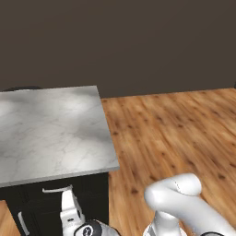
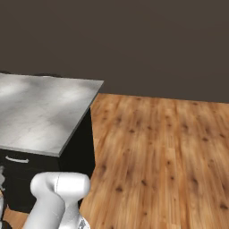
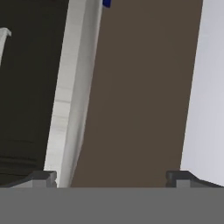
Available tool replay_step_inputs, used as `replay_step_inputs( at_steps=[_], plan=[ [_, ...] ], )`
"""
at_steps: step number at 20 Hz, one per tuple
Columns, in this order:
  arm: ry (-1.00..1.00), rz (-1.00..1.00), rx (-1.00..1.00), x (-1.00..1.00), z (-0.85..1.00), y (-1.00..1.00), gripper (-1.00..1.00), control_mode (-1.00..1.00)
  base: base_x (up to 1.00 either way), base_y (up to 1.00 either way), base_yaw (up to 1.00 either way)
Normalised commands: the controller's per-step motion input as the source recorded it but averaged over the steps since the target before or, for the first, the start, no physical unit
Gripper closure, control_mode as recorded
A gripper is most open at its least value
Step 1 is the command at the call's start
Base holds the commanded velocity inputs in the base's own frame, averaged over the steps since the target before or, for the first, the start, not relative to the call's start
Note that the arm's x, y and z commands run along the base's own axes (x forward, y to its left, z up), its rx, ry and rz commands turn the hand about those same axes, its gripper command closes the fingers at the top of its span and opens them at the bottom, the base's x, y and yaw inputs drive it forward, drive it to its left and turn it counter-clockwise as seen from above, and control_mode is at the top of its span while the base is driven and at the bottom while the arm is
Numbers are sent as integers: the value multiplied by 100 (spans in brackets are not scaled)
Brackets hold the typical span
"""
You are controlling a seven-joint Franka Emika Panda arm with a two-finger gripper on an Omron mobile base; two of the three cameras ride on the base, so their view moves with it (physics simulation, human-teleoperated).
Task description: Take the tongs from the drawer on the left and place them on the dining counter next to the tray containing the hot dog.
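While gripper (image 3: 111, 177) gapes, drawer (image 1: 57, 196) below dining counter (image 1: 50, 133)

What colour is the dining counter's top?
White-grey veined marble: the dining counter shows best in the left base view.

White-grey veined marble countertop (image 1: 50, 133) on black cabinet base (image 2: 78, 152). Silver bar handle (image 1: 57, 189) on flat black drawer front (image 1: 44, 198). Warm brown knotted wood-plank floor (image 2: 161, 156). Plain dark brown wall (image 1: 120, 41). White robot arm (image 1: 184, 207) with dark joints. Small bright-blue patch (image 3: 106, 3) in hand view.
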Motion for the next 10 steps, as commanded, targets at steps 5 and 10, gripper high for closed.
replay_step_inputs(
  at_steps=[5,10],
  plan=[
    [3,0,0,2,-7,1,-100,-100,0,0,0],
    [9,0,1,9,-44,0,-100,-100,0,0,0]
  ],
)
